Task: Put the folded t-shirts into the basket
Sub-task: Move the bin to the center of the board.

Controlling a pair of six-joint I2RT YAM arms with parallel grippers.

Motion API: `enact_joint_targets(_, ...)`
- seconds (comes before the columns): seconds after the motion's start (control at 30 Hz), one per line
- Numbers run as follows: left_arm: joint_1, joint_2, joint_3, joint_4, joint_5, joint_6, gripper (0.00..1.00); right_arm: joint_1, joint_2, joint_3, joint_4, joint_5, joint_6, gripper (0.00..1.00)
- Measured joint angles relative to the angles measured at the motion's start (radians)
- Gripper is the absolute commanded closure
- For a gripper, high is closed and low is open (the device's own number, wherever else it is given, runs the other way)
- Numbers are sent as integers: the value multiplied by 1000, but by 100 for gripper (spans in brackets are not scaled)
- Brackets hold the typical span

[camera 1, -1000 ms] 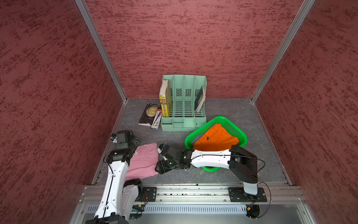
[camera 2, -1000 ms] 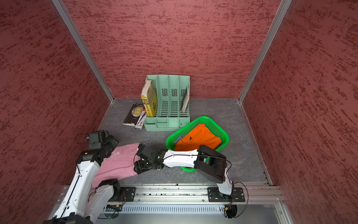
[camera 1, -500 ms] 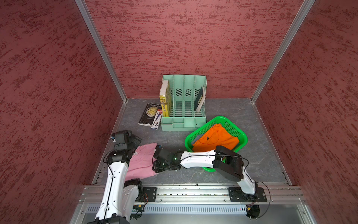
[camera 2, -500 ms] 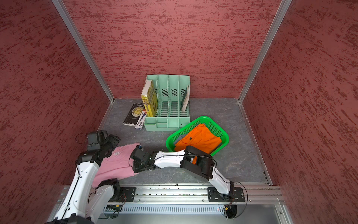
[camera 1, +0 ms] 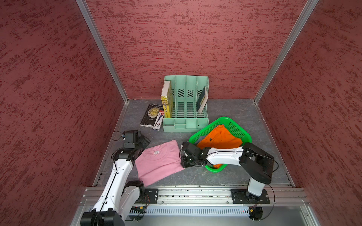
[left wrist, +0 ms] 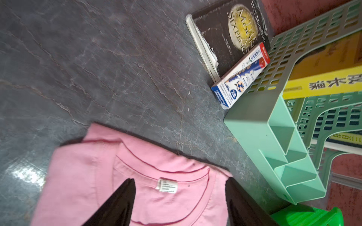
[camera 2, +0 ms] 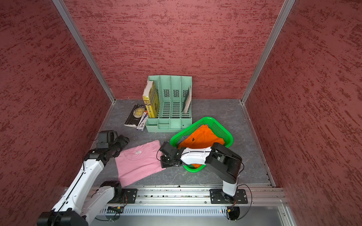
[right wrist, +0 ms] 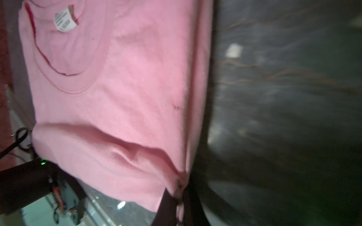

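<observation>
Jaws of the right gripper [camera 1: 182, 166] have just clamped onto the edge of the pink t-shirt [camera 1: 156, 162] at lower centre, ready to drag it straight on the table, the green basket [camera 1: 235, 129] alongside; the left gripper [left wrist: 179, 182] hovers spread wide.

Behind the right pincer [camera 1: 183, 166], its arm's white link [camera 1: 223, 156] covers the near rim of the bright green perforated plastic basket [camera 1: 236, 130] and part of the folded bright orange cloth t-shirt [camera 1: 219, 138]. A slate grey-blue cloth [camera 1: 199, 139] under that shows only a sliver. In the right wrist view the pincer's black fingers [right wrist: 166, 213] are cut off by the edge, and the grey floor [right wrist: 284, 97] beside them is blurred.
</observation>
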Motion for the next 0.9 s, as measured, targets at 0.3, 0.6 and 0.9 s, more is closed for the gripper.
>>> enact_joint_targets(0.3,-108,142,6,-94,-181,-137,21,-61,-89,37,-356,91,-134,55)
enact_joint_targets(0.6,-76,187,-55,-34,-120,-114,17,-69,-57,357,-445,214,-227,41)
enact_joint_targets(0.9,-145,119,-151,43,-56,-44,16,-193,120,459,-417,130,-378,37)
